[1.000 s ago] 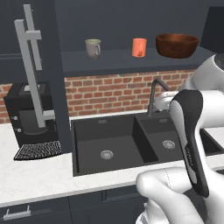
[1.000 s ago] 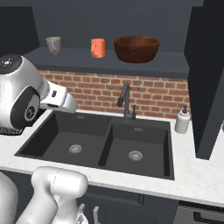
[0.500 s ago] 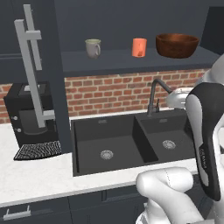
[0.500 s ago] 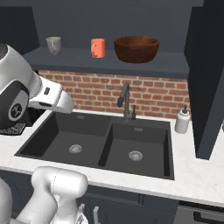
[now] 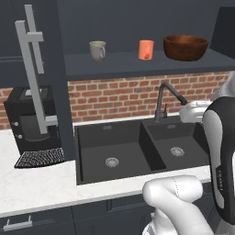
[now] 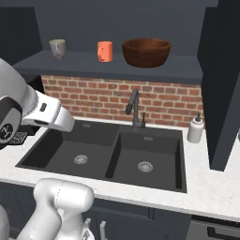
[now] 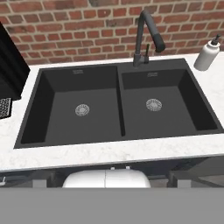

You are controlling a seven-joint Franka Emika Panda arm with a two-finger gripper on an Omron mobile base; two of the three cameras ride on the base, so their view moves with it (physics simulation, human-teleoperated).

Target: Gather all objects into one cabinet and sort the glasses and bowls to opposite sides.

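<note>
- Grey-green mug [image 5: 97,50], orange mug [image 5: 146,49] and brown bowl [image 5: 185,47] sit unmoved on cabinet shelf [image 5: 137,63], top of frame.
- Arm has swung rightward over sink [image 7: 118,103]; nothing carried.
- Pincer fingers apart, empty.
- Sorting not started; cream mug unseen.

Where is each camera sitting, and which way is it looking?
Left base view: behind the arm, on its left, facing the sink and the shelf's orange mug; white arm at lower right.
Right base view: behind on the right, facing the same sink and dark brown bowl; arm at lower left.
Hand view: on the hand, looking down at the sink and faucet.
All three share the sink.
</note>
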